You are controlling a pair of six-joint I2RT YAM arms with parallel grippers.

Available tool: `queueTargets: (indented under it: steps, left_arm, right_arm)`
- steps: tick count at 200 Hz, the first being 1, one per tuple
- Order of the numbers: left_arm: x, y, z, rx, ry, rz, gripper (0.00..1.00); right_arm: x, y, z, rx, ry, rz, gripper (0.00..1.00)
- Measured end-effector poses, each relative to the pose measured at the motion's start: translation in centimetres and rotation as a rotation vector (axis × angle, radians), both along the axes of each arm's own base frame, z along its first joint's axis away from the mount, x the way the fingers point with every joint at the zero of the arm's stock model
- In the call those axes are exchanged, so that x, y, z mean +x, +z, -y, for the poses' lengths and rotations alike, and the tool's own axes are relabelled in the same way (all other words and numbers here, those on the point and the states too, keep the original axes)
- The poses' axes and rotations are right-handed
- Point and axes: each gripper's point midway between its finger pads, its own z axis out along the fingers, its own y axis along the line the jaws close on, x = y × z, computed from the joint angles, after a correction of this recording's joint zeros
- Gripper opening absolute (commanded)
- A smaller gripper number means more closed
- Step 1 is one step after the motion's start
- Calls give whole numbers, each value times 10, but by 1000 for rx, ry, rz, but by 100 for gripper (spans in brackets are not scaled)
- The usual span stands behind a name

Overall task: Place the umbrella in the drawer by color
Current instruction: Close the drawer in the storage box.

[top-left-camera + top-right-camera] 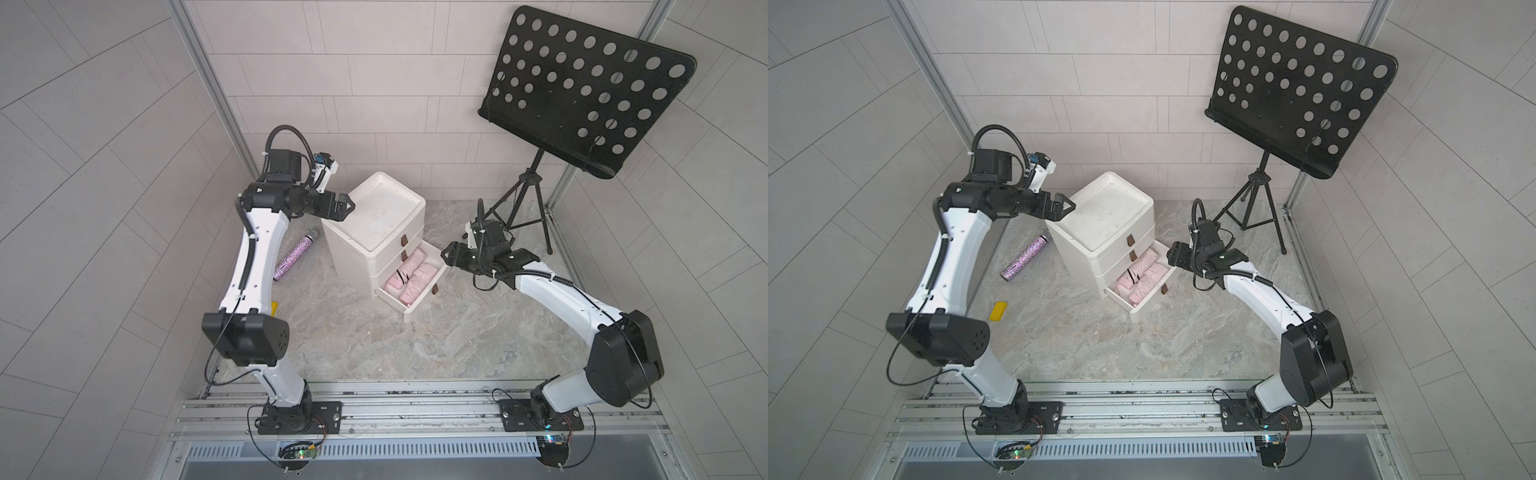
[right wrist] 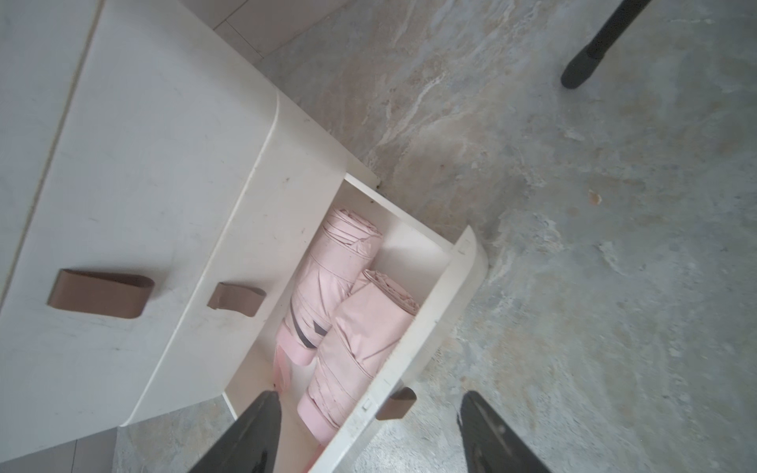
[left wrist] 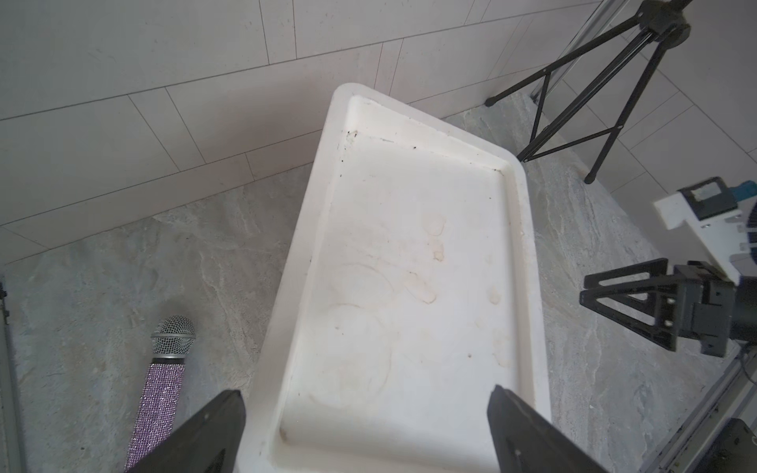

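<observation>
Centre frame, both arms bend inward: left gripper (image 1: 348,206) spread over the smooth white cabinet (image 1: 382,214), right gripper (image 1: 445,252) spread, empty, beside two pleated pink umbrellas (image 1: 411,276).

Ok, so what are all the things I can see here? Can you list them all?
Drawer cabinet: one, white with brown pull tabs, middle of the floor.
Bottom drawer: one, white, pulled open.
Umbrellas: two, pink, folded, side by side in the open drawer.
Microphone: one, sparkly purple with a silver head, lying on the floor beside the cabinet.
Music stand: one, black, standing in the far corner.
Yellow tag: one, yellow, flat on the floor near the left arm.
Left hand: one, black, open, at the cabinet top's edge.
Right hand: one, black, open and empty, right by the open drawer.
</observation>
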Motion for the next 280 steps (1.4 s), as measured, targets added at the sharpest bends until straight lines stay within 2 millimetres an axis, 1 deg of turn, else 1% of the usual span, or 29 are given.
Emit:
queueTargets:
  steps: [14,33,47,61,77,92,120,132,139,156,183,199,212,247,260,280]
  left_arm:
    - [18,-14,1,8,-15,-25,100]
    - [38,-29,2,19,-29,-49,100]
    - [49,-37,2,25,-37,-56,100]
    - [56,-41,3,30,-48,-57,100]
    - [59,-44,5,40,-62,-56,100]
    - [58,-46,11,57,-84,-53,100]
    - [55,-48,31,87,-142,-42,100]
    - [55,-51,37,99,-155,-42,99]
    - [56,-53,40,105,-163,-43,97]
    - [61,-59,42,125,-163,-42,92]
    - [67,-68,42,135,-164,-51,74]
    - [70,-73,40,137,-161,-61,65]
    - [72,-71,39,144,-154,-50,61]
    - [77,-70,34,156,-141,-38,45]
    - [78,-70,33,162,-138,-33,42]
    - [79,-71,31,168,-136,-30,40]
  right_arm:
    - [-9,-4,1,10,9,2,73]
    - [-22,-13,4,30,16,11,69]
    - [-31,-22,7,43,12,11,66]
    - [-38,-36,12,54,-5,1,64]
    - [-45,-52,15,60,-21,-22,59]
    - [-49,-66,17,60,-29,-42,55]
    - [-49,-80,17,75,-41,-49,50]
    - [-49,-85,17,79,-45,-51,49]
    - [-48,-86,17,81,-46,-49,48]
    - [-46,-90,16,86,-48,-45,46]
    - [-41,-97,13,95,-48,-42,44]
    - [-39,-102,12,100,-50,-45,41]
    - [-36,-108,10,105,-54,-49,40]
    - [-31,-129,4,127,-54,-77,38]
    - [-31,-137,3,141,-54,-86,37]
    - [-33,-148,0,168,-57,-103,36]
